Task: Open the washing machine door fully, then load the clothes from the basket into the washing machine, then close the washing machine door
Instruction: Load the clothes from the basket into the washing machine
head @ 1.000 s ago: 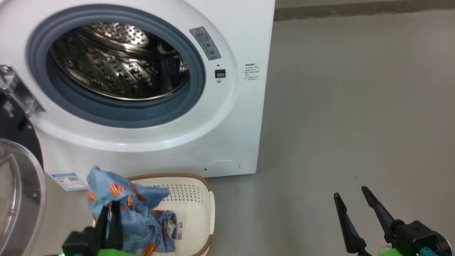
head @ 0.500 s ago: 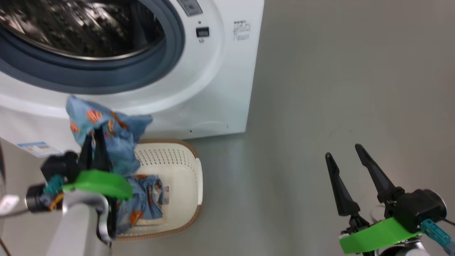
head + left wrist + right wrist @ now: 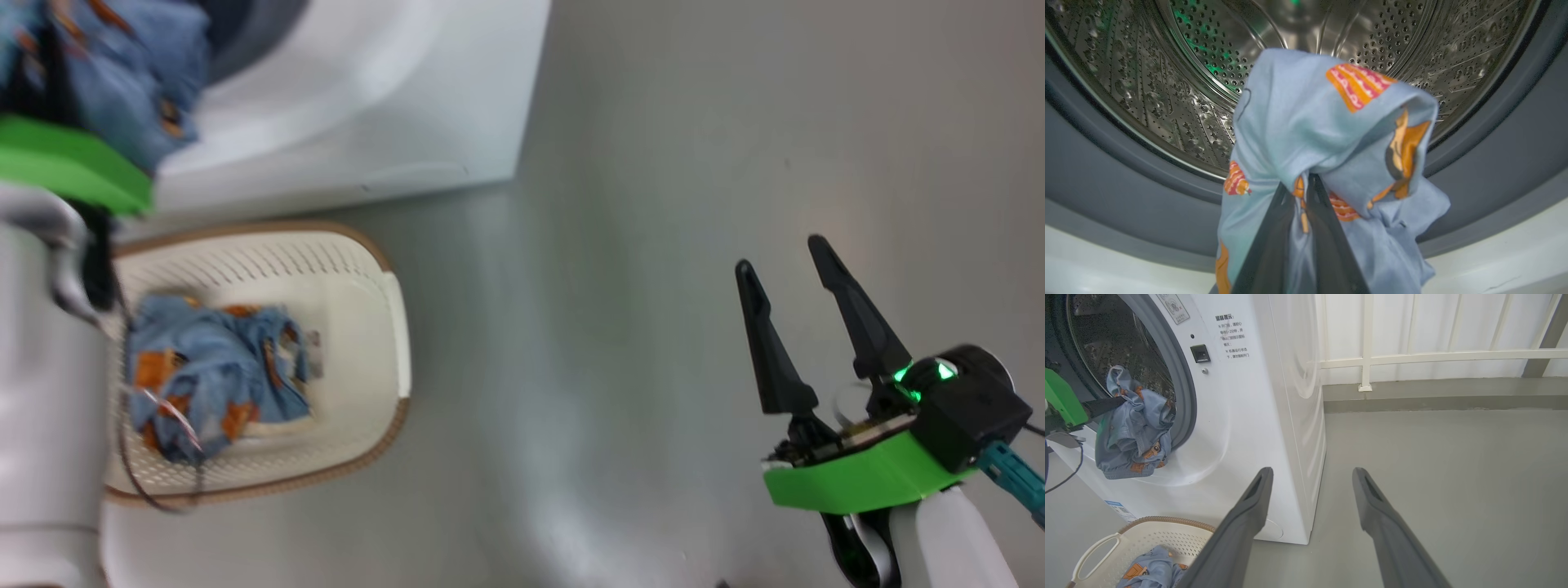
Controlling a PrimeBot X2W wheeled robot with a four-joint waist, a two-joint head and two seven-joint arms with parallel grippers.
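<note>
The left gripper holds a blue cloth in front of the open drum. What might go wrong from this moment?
1. The held garment hangs low from the left gripper, over the grey rubber ring. Released here, part may drape on the ring instead of landing in the drum, and the door might pinch it later.
2. The fabric bunches around the fingers, so it may cling when the jaws open.
</note>
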